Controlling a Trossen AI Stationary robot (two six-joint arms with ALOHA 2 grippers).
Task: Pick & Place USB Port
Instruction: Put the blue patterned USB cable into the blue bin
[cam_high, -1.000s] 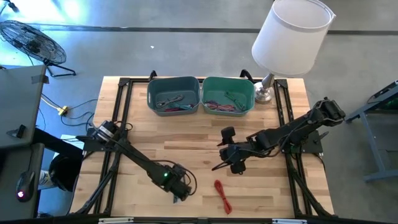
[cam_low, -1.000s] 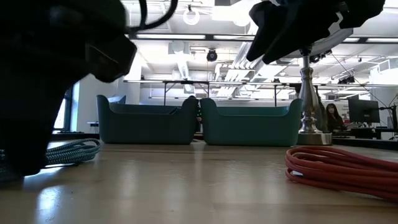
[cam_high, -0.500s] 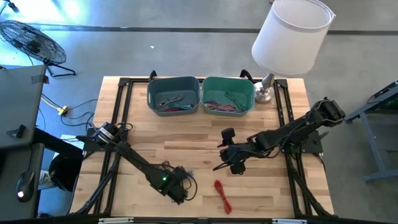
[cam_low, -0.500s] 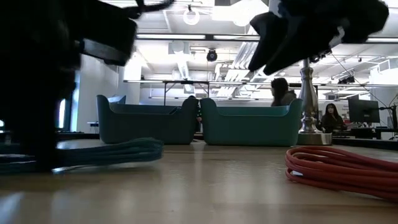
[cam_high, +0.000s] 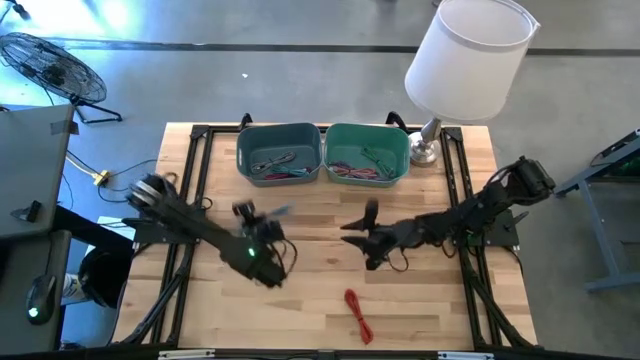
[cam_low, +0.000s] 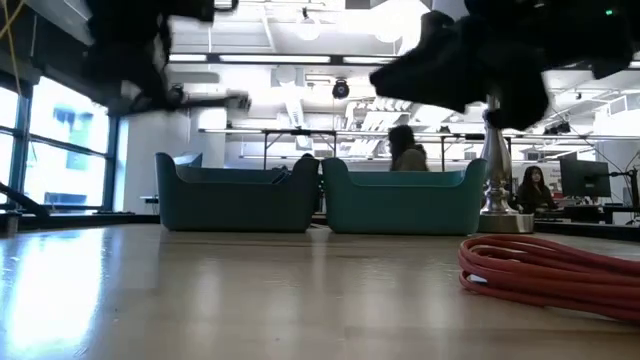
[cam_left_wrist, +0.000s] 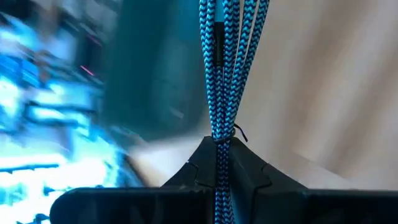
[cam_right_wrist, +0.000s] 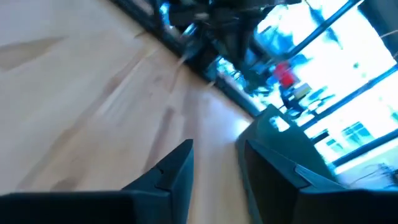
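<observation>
Blue braided cable (cam_left_wrist: 217, 74), folded into several parallel strands with a chevron weave, is pinched between the fingers of the left gripper (cam_high: 262, 222), which is clenched tight on the bundle and carries it above the wooden table (cam_high: 320, 300), short of the 2 teal bins (cam_high: 322, 153) at the far edge. By my reading the pick is done for this cable and the place is left: it has yet to reach a bin. Both bins already hold some tangled cables. 1 red cable (cam_high: 357, 312) lies coiled on the near part of the table, untouched, so a second pick seems to remain. The right gripper (cam_high: 362, 236) hangs over mid-table, well apart from the red cable, its fingers parted with nothing between them.
</observation>
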